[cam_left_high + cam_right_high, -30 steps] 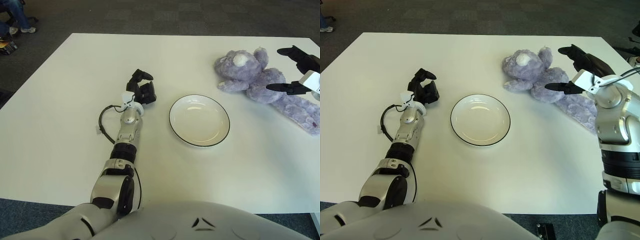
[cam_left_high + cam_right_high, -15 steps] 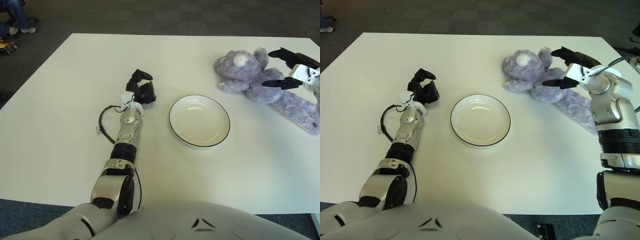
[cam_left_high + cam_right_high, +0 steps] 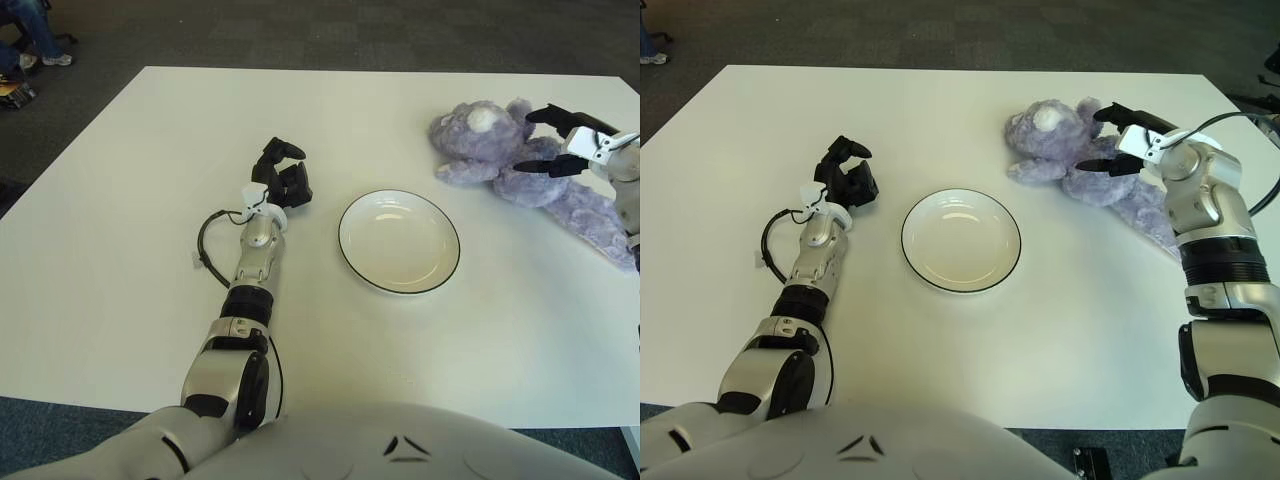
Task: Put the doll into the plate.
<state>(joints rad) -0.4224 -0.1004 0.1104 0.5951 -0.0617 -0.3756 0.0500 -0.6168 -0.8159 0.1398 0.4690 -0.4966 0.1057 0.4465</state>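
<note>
Near the far right corner of the white table [image 3: 120, 250] lies the doll [image 3: 520, 160], a purple plush bear on its back, head toward the table's middle and legs trailing toward the right edge. Right hand [image 3: 1118, 140] is poised over the bear's torso, its black fingers [image 3: 1128, 115] spread wide above and beside the plush with nothing gripped; whether any fingertip touches the fur cannot be told. Centre of the table: the plate [image 3: 351, 253], white with a thin dark rim, empty, well apart from the bear and nearer the front edge than it. Left of the plate, toward the left half of the table, the left hand [image 3: 283, 180] rests on the surface with its forearm lying flat, fingers curled inward and holding nothing, just beside the plate without touching it
</note>
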